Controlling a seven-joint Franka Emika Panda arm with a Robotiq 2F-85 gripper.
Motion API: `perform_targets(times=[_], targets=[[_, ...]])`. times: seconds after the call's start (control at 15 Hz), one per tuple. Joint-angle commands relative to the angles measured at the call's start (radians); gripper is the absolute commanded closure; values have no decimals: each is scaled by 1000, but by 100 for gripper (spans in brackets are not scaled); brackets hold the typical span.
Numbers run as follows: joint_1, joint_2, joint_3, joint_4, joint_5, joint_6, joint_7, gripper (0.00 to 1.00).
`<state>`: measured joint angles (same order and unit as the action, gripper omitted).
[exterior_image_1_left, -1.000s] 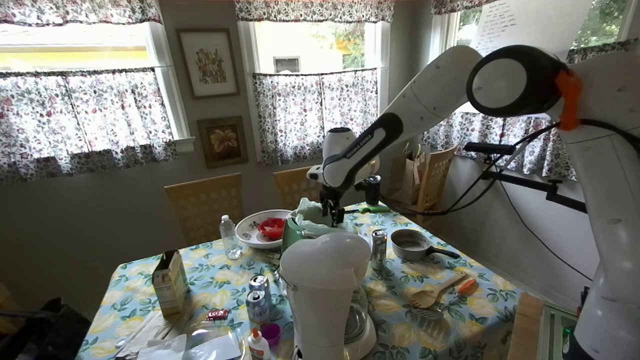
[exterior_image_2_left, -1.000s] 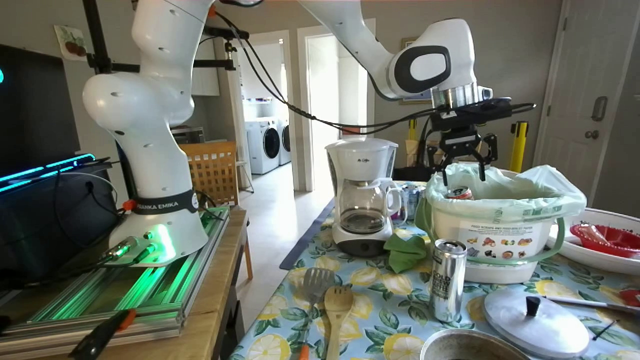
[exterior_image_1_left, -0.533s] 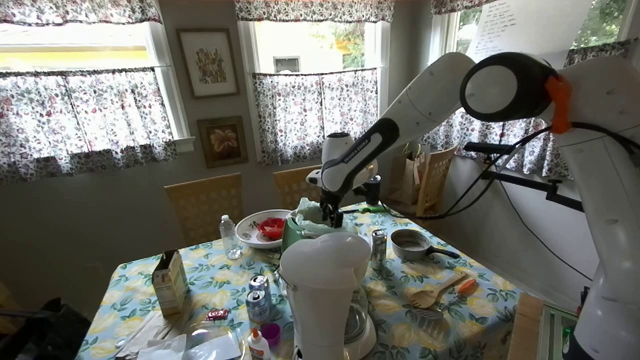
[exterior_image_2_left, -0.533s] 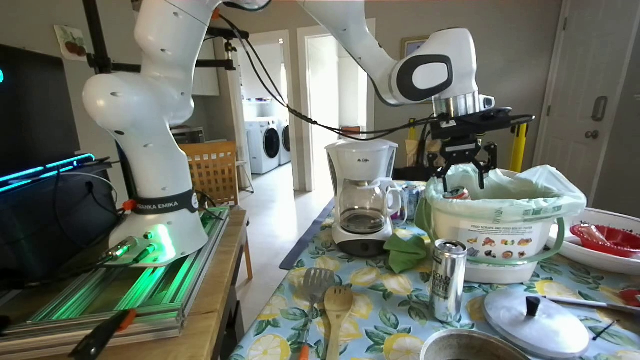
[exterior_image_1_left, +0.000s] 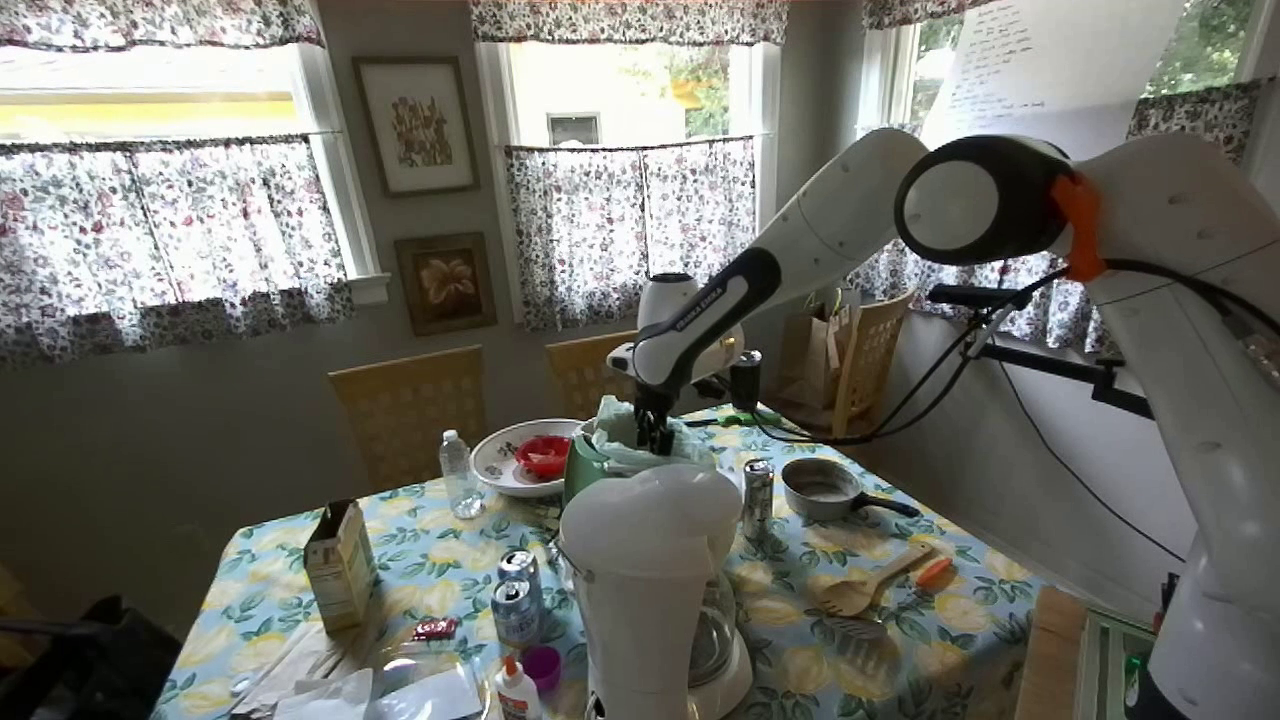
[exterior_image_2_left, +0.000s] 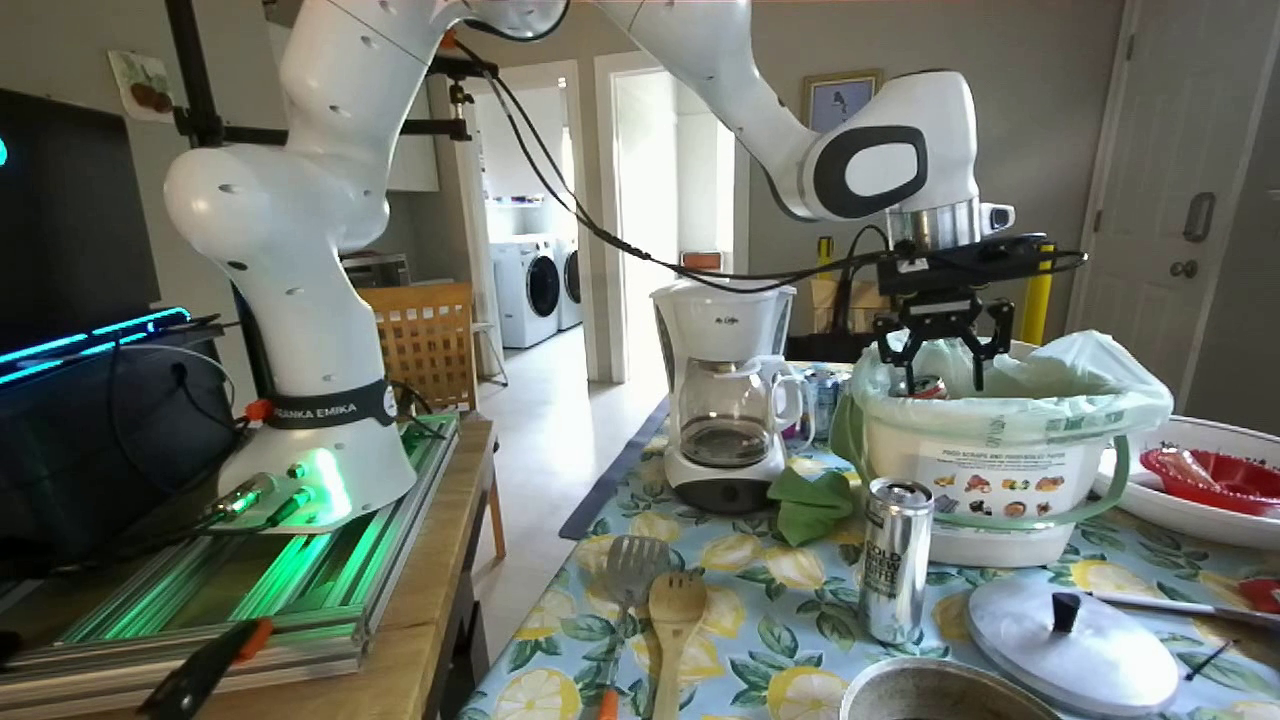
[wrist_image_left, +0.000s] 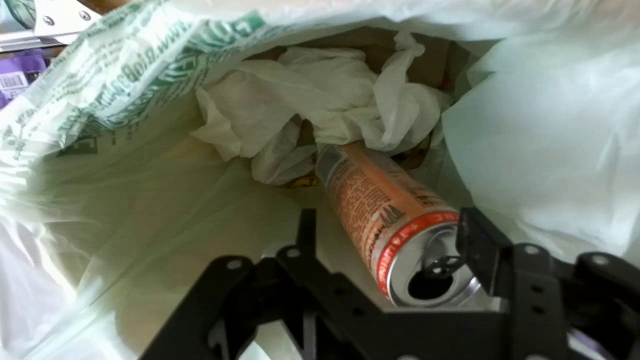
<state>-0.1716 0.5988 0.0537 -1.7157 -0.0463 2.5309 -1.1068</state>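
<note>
— What is that tool (exterior_image_2_left: 943, 384) hanging over?

— An orange-and-red can (wrist_image_left: 390, 215). It's lying aslant inside the green-tinted liner (wrist_image_left: 545, 150) of the bin (exterior_image_2_left: 1000, 545), its far end resting by crumpled white paper (wrist_image_left: 330, 100).

— Is the tool gripping it?

— No, the jaws are standing apart with nothing pinched; the tab end is sitting between or just below them. Whether one jaw is touching the rim, I'm not able to tell.

— How are you judging its weight?

— Light. The drinking hole is showing dark, so I'm guessing it's drained. That smooth metal is probably being slippery, and I'm expecting thin walls, denting under a hard squeeze.

— Where would you be taking hold?

— I'd be favouring the sides just behind the red band, squarely across the round, since the rim is looking stiffest. The soft liner is rising close by, and a jaw could be snagging it.

— The desk (exterior_image_2_left: 745, 620) is wearing a lemon-print cloth (exterior_image_1_left: 440, 550).

— Yes, and a silver can (exterior_image_2_left: 895, 570) is standing just beside the bin, a coffee maker (exterior_image_2_left: 725, 320) near. Behind, floral curtains (exterior_image_1_left: 580, 230) are hanging at the windows (exterior_image_1_left: 650, 80).
</note>
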Motion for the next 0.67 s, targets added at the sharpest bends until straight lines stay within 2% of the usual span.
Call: perform_targets(times=[0.0,0.2,0.4,0.53,0.6], targets=[[-31,64,41,99,31,-87,-37,19],[-75,92,87,159,67,-206,-140,9],[-95,121,95,221,89,-302,-240,17],[-105,141,95,272,102,-375,-305,14],[-106,152,91,298,107,-404,-330,10]])
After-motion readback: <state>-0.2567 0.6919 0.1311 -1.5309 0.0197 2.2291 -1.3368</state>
